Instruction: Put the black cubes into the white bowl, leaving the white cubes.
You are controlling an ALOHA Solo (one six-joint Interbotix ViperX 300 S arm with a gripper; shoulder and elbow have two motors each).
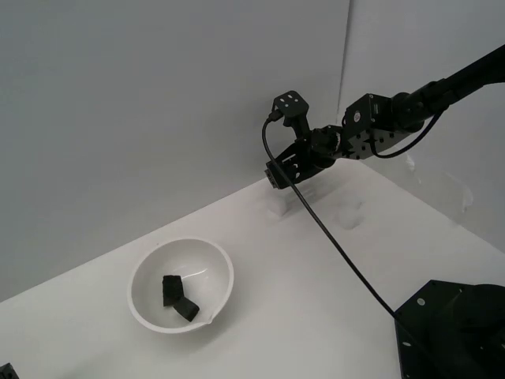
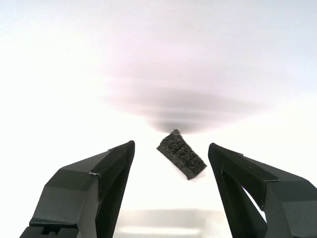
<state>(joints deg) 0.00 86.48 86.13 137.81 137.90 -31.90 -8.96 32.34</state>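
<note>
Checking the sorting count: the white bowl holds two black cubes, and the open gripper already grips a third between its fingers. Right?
Not quite. The wrist view shows the gripper open with the third black cube between its fingers but untouched. The white bowl does hold two black cubes.

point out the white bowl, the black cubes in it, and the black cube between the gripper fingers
white bowl point(image 1: 142, 272): exterior view, on its inner wall toward that view's left.
black cubes in the bowl point(image 1: 178, 297): exterior view, middle of the dark cluster.
black cube between the fingers point(image 2: 181, 153): wrist view, on its rough facing side.
</note>
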